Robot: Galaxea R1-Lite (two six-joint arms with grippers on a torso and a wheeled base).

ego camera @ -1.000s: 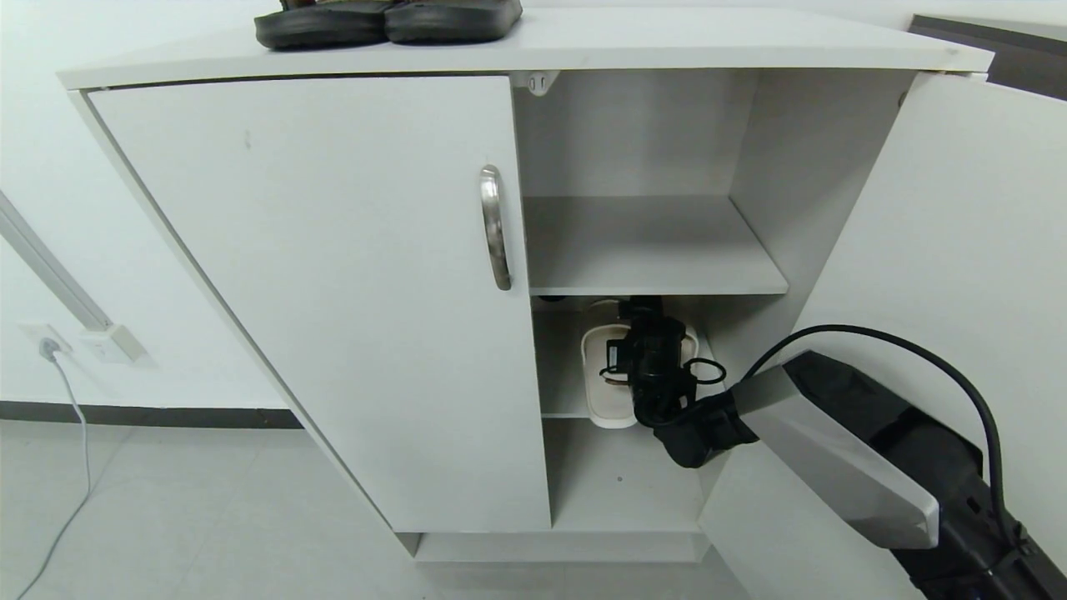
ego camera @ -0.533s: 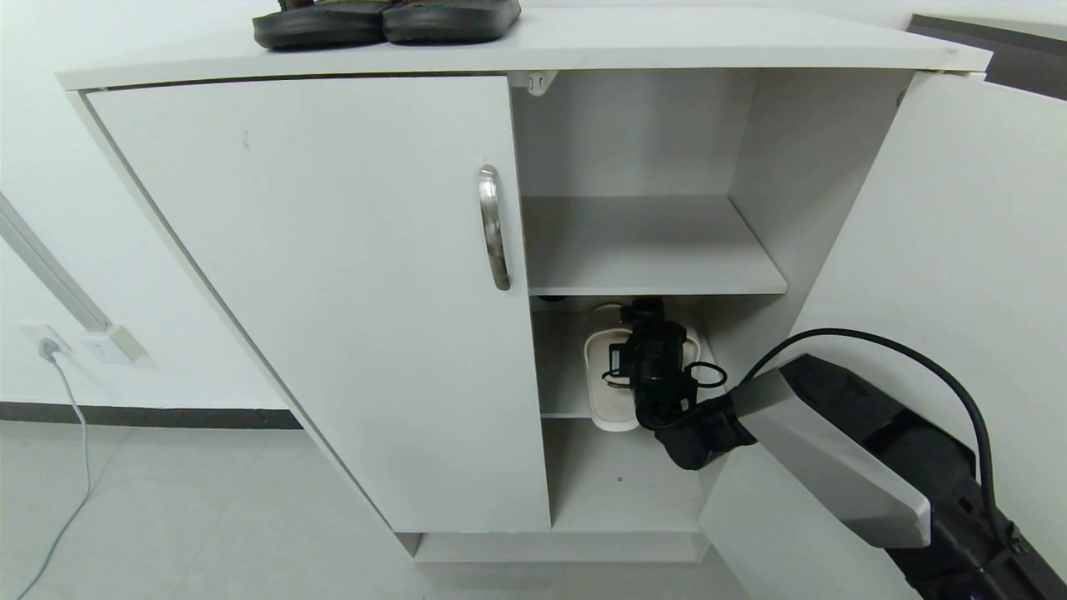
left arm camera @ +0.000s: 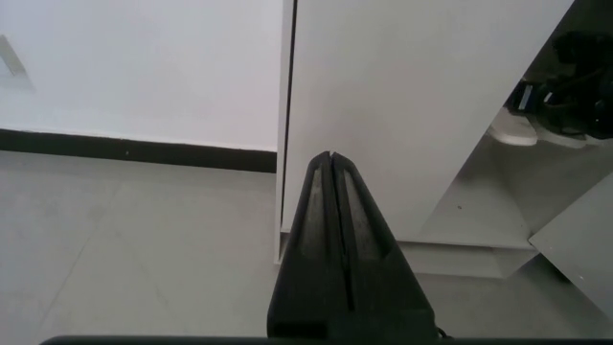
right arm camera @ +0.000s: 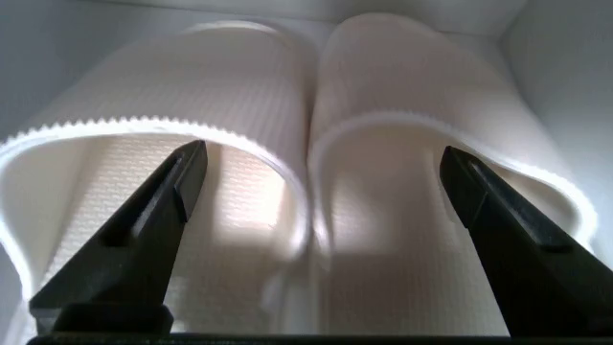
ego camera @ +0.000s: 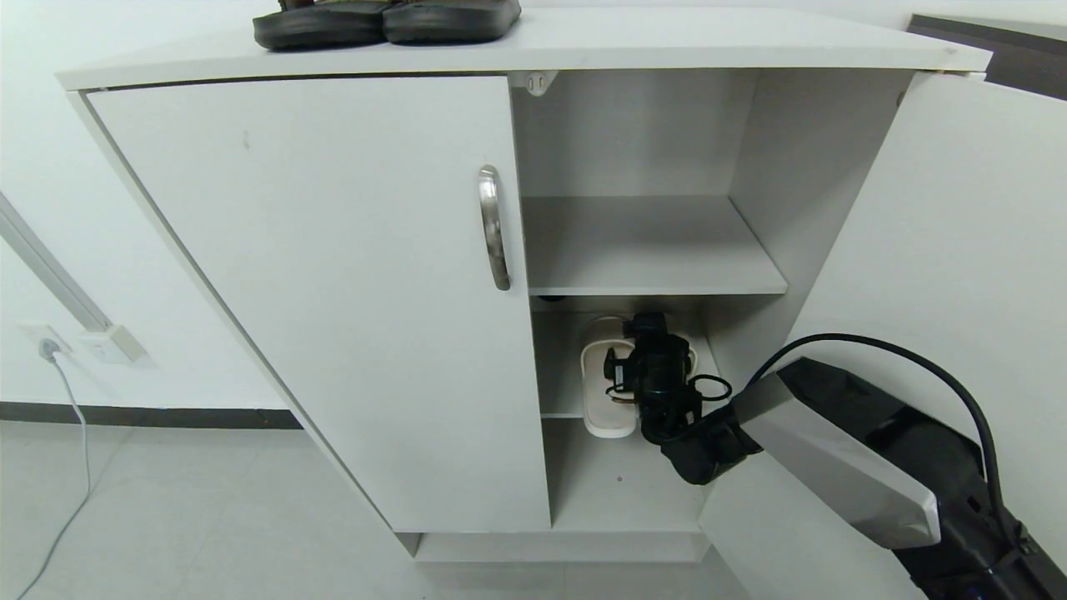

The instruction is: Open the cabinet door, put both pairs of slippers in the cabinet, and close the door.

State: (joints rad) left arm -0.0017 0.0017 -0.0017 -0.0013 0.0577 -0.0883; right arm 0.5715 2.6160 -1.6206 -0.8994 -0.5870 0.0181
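Note:
A pair of white slippers (ego camera: 602,392) lies side by side on the middle shelf of the white cabinet (ego camera: 533,42), heels overhanging the shelf's front edge. My right gripper (ego camera: 648,333) is inside that compartment above them. In the right wrist view it (right arm camera: 323,153) stands open, fingers spread wide over the white slippers (right arm camera: 316,96). A black pair of slippers (ego camera: 388,21) sits on the cabinet top at the left. The right door (ego camera: 942,250) is swung open; the left door (ego camera: 317,292) is closed. My left gripper (left arm camera: 330,158) is shut and holds nothing, low before the left door.
The upper shelf (ego camera: 650,246) and the bottom compartment (ego camera: 617,483) hold nothing. A metal handle (ego camera: 493,227) runs down the left door's edge. A wall socket with a cable (ego camera: 46,346) is at the left, above grey floor tiles.
My right gripper has drawn back a little toward the shelf's front, and the white slippers have slid slightly forward with it. The doors and black slippers are unchanged.

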